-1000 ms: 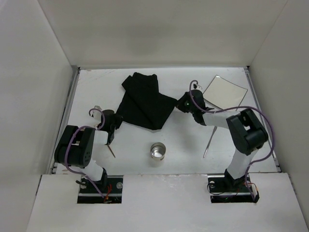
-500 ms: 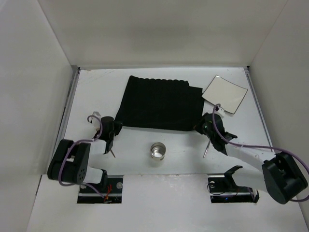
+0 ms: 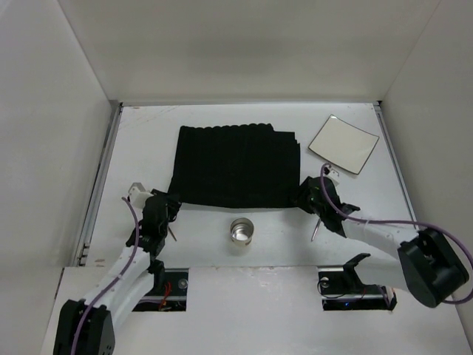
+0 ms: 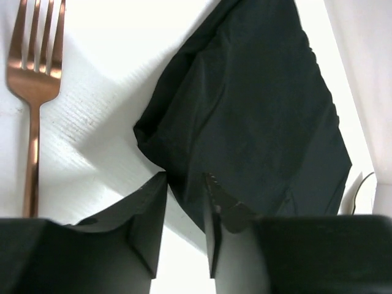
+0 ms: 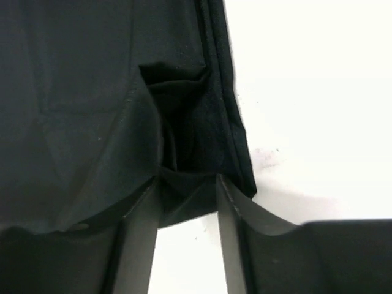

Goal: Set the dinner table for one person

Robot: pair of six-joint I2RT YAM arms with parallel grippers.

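Now left gripper (image 4: pixel 185 177) and right gripper (image 5: pixel 188 180) let go of near corners of the black mat (image 3: pixel 233 166), dinner table (image 3: pixel 148 133) lying beneath everything, and an uneven tug could drag it over the cup (image 3: pixel 241 230) at its 6 o'clock.

This is a test booth in a lab, and I work inside it. Plain white panels (image 3: pixel 52 163) wall me in on both sides and at the back. The table (image 3: pixel 199 229) is one flat matte white board. My left arm (image 3: pixel 122 270) and right arm (image 3: pixel 377 235) are bolted at its near edge. Purple cables (image 3: pixel 377 221) loop along them, and bare wiring shows at the bases (image 3: pixel 155 285). The homely things here read as laid-out props: a black cloth mat (image 3: pixel 233 166), a glossy square plate (image 3: pixel 344 144), a metal cup (image 3: pixel 241 231) and a copper-coloured fork (image 4: pixel 30 92).
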